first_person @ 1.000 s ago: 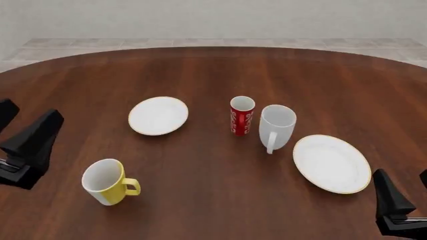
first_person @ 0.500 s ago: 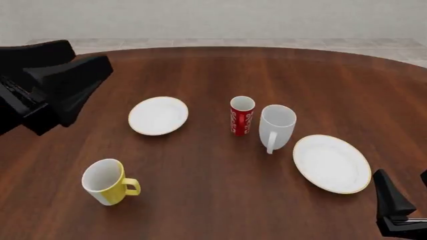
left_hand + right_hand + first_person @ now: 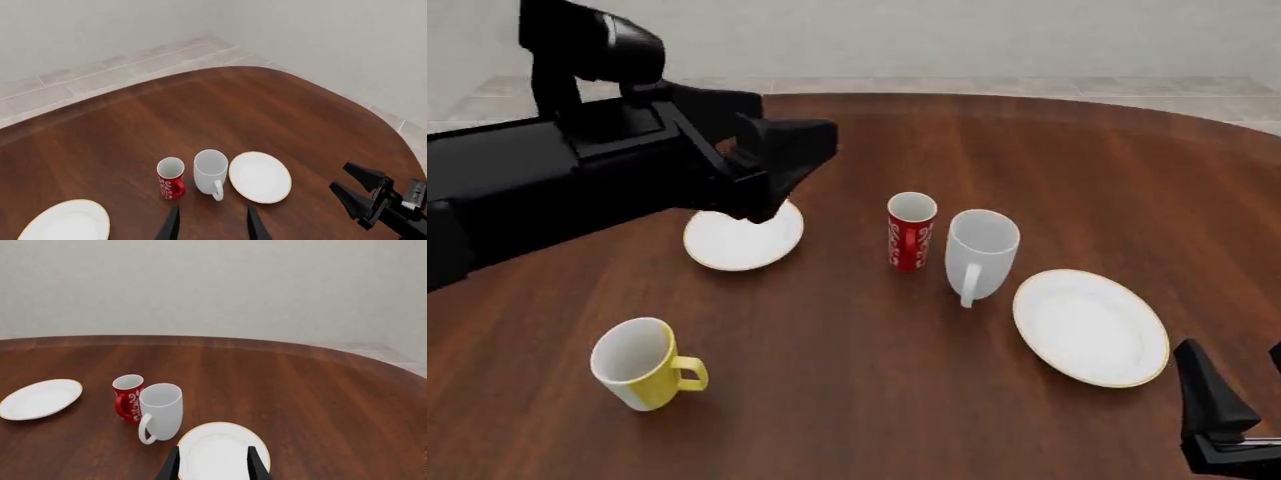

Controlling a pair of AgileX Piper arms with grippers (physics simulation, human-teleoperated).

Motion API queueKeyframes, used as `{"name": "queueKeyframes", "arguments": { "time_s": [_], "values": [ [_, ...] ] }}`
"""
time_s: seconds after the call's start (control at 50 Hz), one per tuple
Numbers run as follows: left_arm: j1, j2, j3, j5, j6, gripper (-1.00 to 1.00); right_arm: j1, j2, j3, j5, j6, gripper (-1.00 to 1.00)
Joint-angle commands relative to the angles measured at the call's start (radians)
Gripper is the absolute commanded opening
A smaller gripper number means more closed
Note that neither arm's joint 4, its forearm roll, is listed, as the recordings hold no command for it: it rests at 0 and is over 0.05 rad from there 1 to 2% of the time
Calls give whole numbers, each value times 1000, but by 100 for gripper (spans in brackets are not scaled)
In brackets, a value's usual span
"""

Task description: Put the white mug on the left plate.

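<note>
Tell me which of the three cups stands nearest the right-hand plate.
The white mug, tall and all white. It stands just left of the right plate, beside the red patterned cup. The yellow mug sits far off at the near left.

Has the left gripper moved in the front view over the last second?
Yes. The left gripper has swung from the table's near-left edge up and rightward, now over the left plate.

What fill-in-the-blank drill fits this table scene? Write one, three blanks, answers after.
1. The white mug stands right beside the slim ____ cup.
2. The yellow mug stands on the table, with its handle pointing toward the ____ side of the front view.
3. The left gripper hangs over the left plate, and the white mug is not yet on it; the right gripper has its fingers ____.

Answers: red; right; apart
</note>
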Motion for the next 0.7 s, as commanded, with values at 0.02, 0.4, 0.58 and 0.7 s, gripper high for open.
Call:
{"name": "queueKeyframes", "arguments": {
  "time_s": [0.02,0.4,0.58,0.7],
  "values": [
    [-18,143,-51,-9,6,100,-1,-3,1,1,3,100],
    [4,280,-101,-45,39,100,-2,8,2,-8,8,100],
    [-7,330,-121,-69,53,100,-1,8,2,-7,8,100],
    [-29,384,-124,-102,67,100,-2,10,2,-8,10,100]
  ]
}}
